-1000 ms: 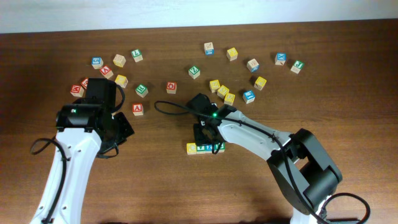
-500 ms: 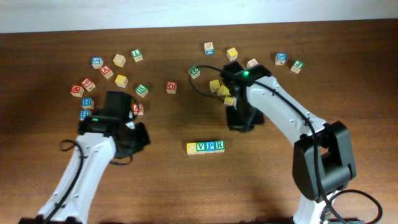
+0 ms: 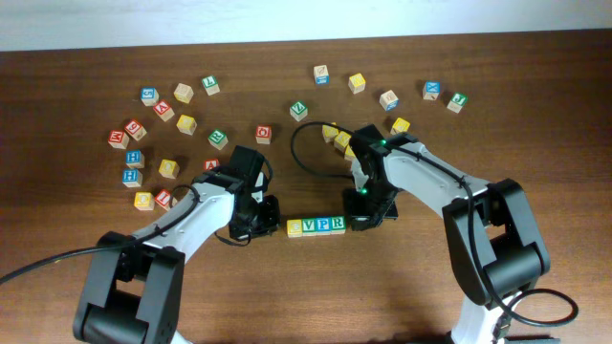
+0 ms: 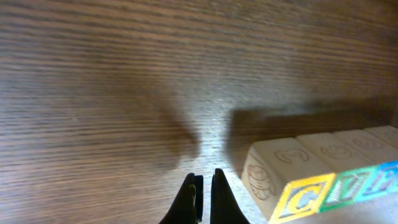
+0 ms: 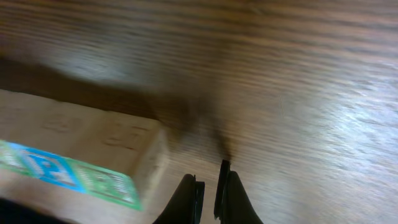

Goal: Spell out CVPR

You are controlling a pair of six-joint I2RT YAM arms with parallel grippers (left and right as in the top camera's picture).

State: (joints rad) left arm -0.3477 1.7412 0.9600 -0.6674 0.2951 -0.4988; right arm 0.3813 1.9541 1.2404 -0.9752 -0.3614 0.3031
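Observation:
Four cubes stand in a touching row on the wooden table: the yellow C (image 3: pixel 295 228), green V (image 3: pixel 308 226), blue P (image 3: pixel 322 225) and green R (image 3: pixel 337 225). My left gripper (image 3: pixel 271 224) is low at the row's left end, shut and empty. In the left wrist view its fingertips (image 4: pixel 205 198) sit just left of the C cube (image 4: pixel 298 194). My right gripper (image 3: pixel 354 222) is at the row's right end, also shut and empty. In the right wrist view it (image 5: pixel 209 194) is just right of the R cube (image 5: pixel 107 180), with the P cube (image 5: pixel 43 164) beyond.
Several loose letter cubes lie scattered along the back, such as a red cube (image 3: pixel 263 134), a left group around a yellow one (image 3: pixel 185 124), and a right group near another yellow one (image 3: pixel 399 125). A black cable (image 3: pixel 304 158) loops behind the right arm.
The left arm swung right and down to the row's left end. The right arm went up off the row and came back down to the row's right end. The row stayed put.

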